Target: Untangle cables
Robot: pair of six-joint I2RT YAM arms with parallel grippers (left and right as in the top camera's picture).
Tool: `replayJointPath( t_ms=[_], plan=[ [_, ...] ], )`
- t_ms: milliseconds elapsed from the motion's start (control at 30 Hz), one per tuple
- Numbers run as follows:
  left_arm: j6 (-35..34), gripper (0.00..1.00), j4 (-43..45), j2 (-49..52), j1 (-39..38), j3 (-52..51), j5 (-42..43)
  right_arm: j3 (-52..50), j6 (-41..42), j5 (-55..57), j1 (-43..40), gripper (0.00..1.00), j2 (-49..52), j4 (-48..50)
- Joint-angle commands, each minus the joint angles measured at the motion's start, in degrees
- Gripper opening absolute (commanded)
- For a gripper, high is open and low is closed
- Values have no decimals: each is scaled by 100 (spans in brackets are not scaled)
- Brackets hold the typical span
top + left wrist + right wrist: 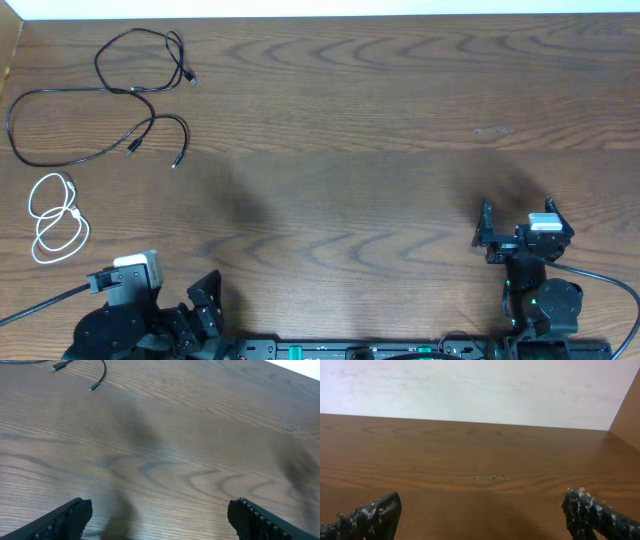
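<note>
Far left on table (380,120), loose cables (133,90)

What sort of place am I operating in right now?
Probably a robotics lab or test bench: a wood-grain table against a plain white wall, the left arm and right arm at its near edge, and black cables and a white cable laid out.

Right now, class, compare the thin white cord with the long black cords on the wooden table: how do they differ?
Colour: the thin white cord is pale, while the long black cords are dark.
Layout: the white cord is gathered in small tight loops. The black cords sprawl in wide loops that cross one another.
Place: the black cords lie nearer the far edge of the wooden table than the white cord.
Both lie loose on the table's left side.
</note>
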Motion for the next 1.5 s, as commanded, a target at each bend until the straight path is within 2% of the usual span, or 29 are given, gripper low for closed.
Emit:
replayJointPath(
  t_ms=[0,1000,1133,1333,1467],
  plan=[
    [-9,92,-20,-4,-17,63,-96,-24,-72,-13,24,99,-33,-4],
    [63,92,-76,-98,90,-46,-205,-24,-72,-13,24,99,-33,-4],
    [492,92,444,-385,422,-385,-162,-24,-70,-13,24,99,-33,-4],
    [1742,93,1810,-907,837,-1091,568,-24,-70,-13,24,99,-33,-4],
    [2127,92,2393,-1252,1097,-1674,769,-24,-70,-13,24,99,-33,-4]
  ],
)
